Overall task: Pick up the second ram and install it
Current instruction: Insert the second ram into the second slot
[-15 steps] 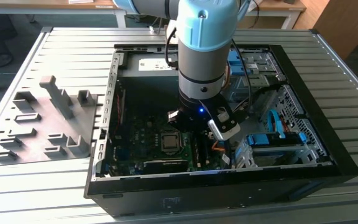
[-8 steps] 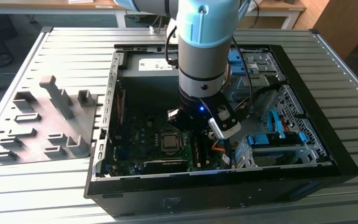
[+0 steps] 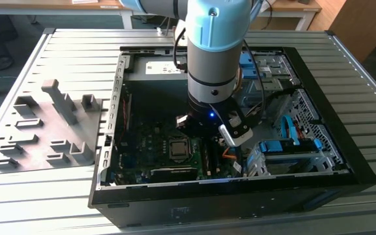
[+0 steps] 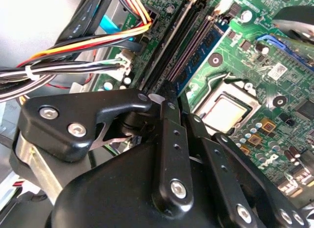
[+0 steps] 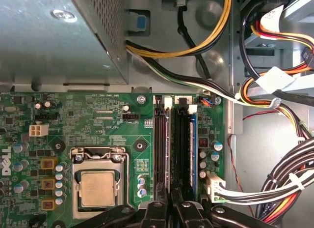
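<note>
- The slatted metal surface carried an open computer case, and the CPU socket sat inside that case on the green motherboard.
- A gray tray of plastic holder blocks lay outside the case, well apart from the CPU socket, on the exterior view's left.
- The pale blue and gray arm reached down into the case and ended just beside the CPU socket, on the exterior view's right of it.
- A perforated metal box stood past the motherboard's edge, near the CPU socket.
- A bundle of black, orange and yellow cables ran beyond the memory slots, on their side away from the CPU socket.
- The gripper hung low over the middle of the memory slots, near the CPU socket.
- The second ram stood upright in a slot on the side nearer the CPU socket, its blue label showing.
- The black fingers straddled the middle of the slots; they were nearly together, but I could not tell whether they were clamped on anything.
</note>
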